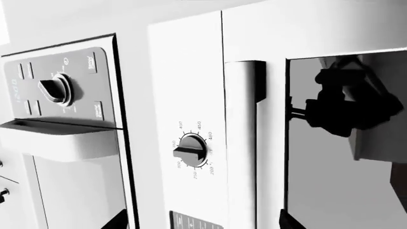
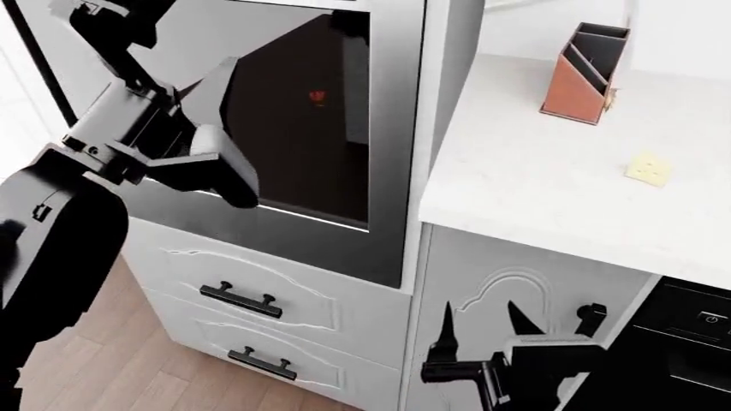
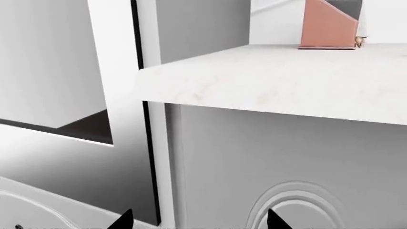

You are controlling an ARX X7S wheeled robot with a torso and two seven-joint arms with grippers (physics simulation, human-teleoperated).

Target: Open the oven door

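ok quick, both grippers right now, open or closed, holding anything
Left gripper: at the oven door, fingers spread wide, so open.
Right gripper: open, holding nothing, low in front of the cabinet door.

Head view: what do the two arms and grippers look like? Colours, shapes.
Left arm: bulky matte-black links, a grey block segment, and a rounded white piece near the wrist. Right gripper: all black, with two thin pointed fingers on an angular body. No cables or markings can be made out.
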